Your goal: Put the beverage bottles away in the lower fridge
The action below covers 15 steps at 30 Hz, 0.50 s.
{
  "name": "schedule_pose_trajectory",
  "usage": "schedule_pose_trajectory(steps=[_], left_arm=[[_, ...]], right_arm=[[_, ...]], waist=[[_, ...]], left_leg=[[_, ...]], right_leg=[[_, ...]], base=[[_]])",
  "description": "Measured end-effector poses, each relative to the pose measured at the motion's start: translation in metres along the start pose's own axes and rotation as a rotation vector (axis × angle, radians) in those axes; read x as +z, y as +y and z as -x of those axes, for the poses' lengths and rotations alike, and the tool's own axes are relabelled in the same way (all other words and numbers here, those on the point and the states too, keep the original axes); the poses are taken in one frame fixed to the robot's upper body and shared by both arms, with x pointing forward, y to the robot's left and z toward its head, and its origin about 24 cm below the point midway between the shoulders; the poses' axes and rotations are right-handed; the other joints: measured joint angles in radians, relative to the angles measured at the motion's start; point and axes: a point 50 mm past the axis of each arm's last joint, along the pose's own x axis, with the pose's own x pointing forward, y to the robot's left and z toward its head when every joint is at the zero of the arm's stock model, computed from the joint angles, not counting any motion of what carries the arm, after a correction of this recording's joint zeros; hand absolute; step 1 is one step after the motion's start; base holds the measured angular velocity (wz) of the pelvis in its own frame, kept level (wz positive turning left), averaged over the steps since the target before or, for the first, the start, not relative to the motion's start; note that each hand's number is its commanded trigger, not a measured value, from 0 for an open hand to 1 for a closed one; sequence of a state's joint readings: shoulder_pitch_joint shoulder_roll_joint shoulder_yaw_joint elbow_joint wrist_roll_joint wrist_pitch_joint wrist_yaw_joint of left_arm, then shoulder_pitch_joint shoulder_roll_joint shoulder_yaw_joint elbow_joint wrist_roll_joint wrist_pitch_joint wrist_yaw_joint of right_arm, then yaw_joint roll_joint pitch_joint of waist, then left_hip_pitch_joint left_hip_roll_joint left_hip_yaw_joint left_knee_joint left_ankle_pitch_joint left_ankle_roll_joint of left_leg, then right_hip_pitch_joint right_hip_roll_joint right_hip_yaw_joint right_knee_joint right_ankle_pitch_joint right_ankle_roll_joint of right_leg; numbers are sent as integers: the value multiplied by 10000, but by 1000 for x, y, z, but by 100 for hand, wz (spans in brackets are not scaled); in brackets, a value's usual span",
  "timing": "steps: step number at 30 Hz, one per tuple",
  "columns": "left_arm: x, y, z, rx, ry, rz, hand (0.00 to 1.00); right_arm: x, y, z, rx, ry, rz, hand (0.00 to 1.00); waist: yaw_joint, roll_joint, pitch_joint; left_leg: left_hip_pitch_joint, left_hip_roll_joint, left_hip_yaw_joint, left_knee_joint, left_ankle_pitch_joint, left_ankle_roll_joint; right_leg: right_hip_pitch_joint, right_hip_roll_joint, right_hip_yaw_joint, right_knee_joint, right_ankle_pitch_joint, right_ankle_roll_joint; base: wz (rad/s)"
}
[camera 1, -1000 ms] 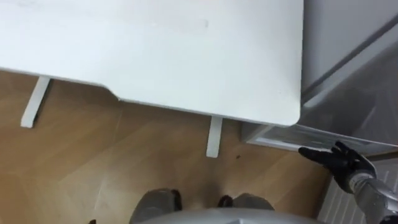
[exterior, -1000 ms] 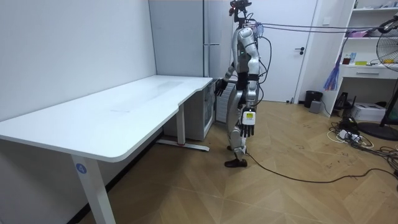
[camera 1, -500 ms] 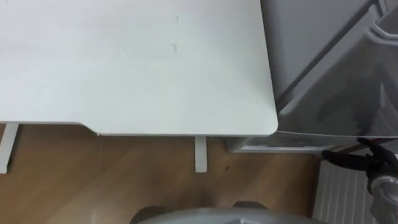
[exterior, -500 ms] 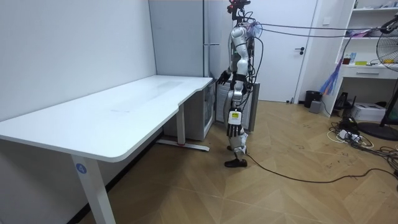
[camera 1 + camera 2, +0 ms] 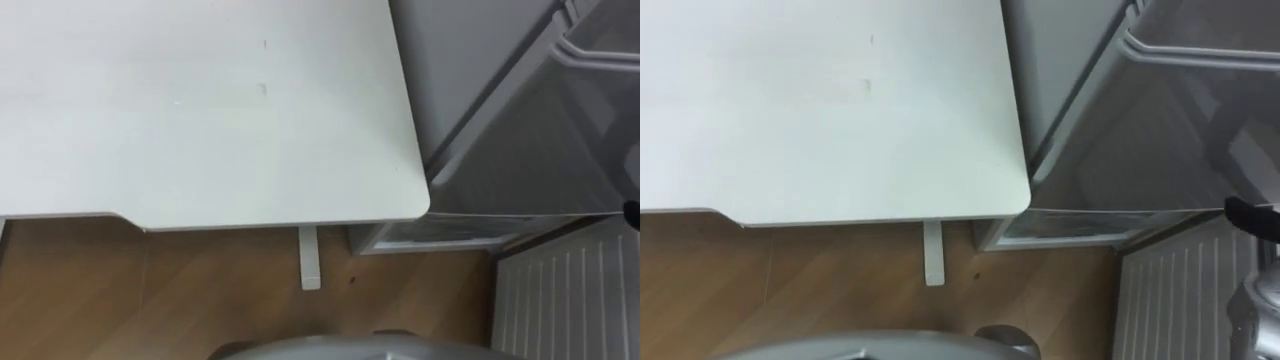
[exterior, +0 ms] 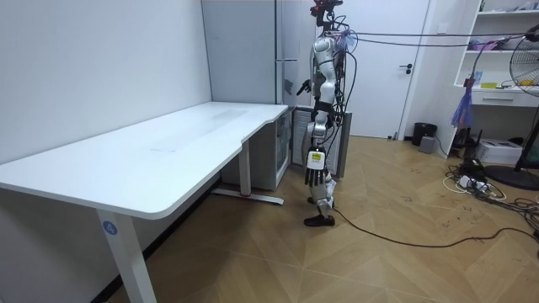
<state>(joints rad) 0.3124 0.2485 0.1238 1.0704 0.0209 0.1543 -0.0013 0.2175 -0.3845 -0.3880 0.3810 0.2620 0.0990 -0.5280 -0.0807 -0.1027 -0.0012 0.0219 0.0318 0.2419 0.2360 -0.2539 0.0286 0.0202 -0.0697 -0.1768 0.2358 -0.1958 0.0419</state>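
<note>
I stand at the far end of the white desk (image 6: 168, 151), facing the tall grey fridge (image 6: 253, 50). In the eye views the fridge (image 5: 520, 110) fills the upper right, with a pale handle bar (image 5: 1200, 55) across its front. At its foot, a low translucent ledge (image 5: 440, 232) shows beside the desk's corner. My right hand (image 5: 1250, 216) is at the right edge, a dark finger held straight in front of the fridge; in the room view it is raised at desk-top height (image 6: 301, 86). My left hand (image 6: 314, 160) hangs relaxed at my side, holding nothing.
The desk top (image 5: 200, 110) covers the left and middle, with its white leg (image 5: 310, 260) on the wood floor. A white ribbed panel (image 5: 565, 300) lies at the lower right. Behind me a grey panel (image 6: 344, 139) stands by the fridge; shelves, a fan and cables lie on the room view's right.
I have turned toward the fridge, so the whole eye view slid sideways. My right hand rose from the fridge's foot to desk-top height and slipped to the view's right edge.
</note>
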Motion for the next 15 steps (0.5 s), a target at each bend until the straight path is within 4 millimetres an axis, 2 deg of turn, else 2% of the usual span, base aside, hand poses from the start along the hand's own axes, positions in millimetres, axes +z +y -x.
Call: schedule_pose_trajectory(steps=[6,10,15], left_arm=[[2,6,1,262,-72,-257,0],[4,11,1,351,-119,111,0],[5,19,2,490,-229,641,0]], right_arm=[[-4,-13,-6,-919,317,-220,0],[0,-22,-12,-1281,580,-1103,0],[-12,-34,-23,-1512,1483,-1124,0]], waist=[[-76,69,-2],[-223,200,-25],[-302,232,-1]], left_leg=[[-11,-2,-18,6,12,-12],[-3,-6,-27,7,12,-12],[54,-8,-26,-46,19,-21]], right_leg=[[9,8,35,7,2,-1],[15,6,53,12,2,-1],[54,15,54,-3,1,0]], base=[[0],[0],[0]])
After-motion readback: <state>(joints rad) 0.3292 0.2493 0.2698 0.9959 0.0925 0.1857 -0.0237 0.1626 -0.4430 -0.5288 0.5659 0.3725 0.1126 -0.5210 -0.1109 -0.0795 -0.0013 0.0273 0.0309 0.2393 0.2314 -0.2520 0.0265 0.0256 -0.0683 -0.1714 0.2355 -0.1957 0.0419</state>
